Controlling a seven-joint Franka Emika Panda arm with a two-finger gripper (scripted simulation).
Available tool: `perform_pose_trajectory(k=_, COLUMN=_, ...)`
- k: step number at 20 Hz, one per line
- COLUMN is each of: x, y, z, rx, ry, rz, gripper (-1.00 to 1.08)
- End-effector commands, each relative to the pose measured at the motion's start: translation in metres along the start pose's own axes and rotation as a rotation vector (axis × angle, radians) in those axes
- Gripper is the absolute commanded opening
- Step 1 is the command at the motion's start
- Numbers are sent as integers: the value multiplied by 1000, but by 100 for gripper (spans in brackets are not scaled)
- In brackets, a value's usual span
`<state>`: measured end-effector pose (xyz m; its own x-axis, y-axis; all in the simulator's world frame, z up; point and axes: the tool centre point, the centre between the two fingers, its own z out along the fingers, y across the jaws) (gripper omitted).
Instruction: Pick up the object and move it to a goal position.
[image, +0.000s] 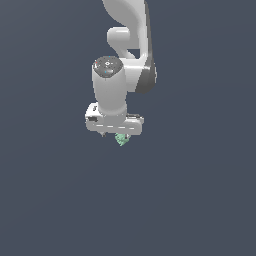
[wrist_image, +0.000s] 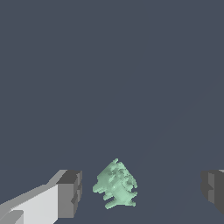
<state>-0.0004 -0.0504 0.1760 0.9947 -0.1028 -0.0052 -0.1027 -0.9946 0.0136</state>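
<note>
While the plain dark blue-grey floor (image: 55, 200) fills every part of both views, the white robot arm (image: 127, 55) comes down from the top edge of the exterior view, with a dark grey band at one joint and a rounded wrist link whose dark cap faces the camera. Below that link sits the flat white body of the hand, wider than the link above it, with small dark details along its lower edge.

Under the hand is the gripper (image: 116, 135), seen almost end-on in the exterior view, so its fingers show there only as short stubs. In the wrist view the gripper (wrist_image: 142, 192) is much clearer: one white finger with a dark grey pad (wrist_image: 70, 194) enters from one lower corner, and the other dark pad (wrist_image: 213, 190) sits at the opposite edge. The two pads stand well apart, with a wide stretch of floor between them, and neither touches anything.

Smallest of all is the object (wrist_image: 116, 184), a mint-green lump with an uneven, knobbly surface and a few short prongs sticking out. It lies between the pads, much nearer the first one yet clear of it. In the exterior view the object (image: 121, 139) shows just below the hand, mostly in view.
</note>
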Motion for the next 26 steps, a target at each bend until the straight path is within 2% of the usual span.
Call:
perform_pose_trajectory(k=1, x=-2, y=0, z=3, rx=0, ry=0, rz=-16, gripper=100)
perform_pose_trajectory(k=10, x=-19, y=-2, z=24, rx=1, ry=1, rz=-151, gripper=100)
perform_pose_trajectory(k=26, x=-77, y=-11, z=79, rx=8, ry=7, rz=-549, gripper=100)
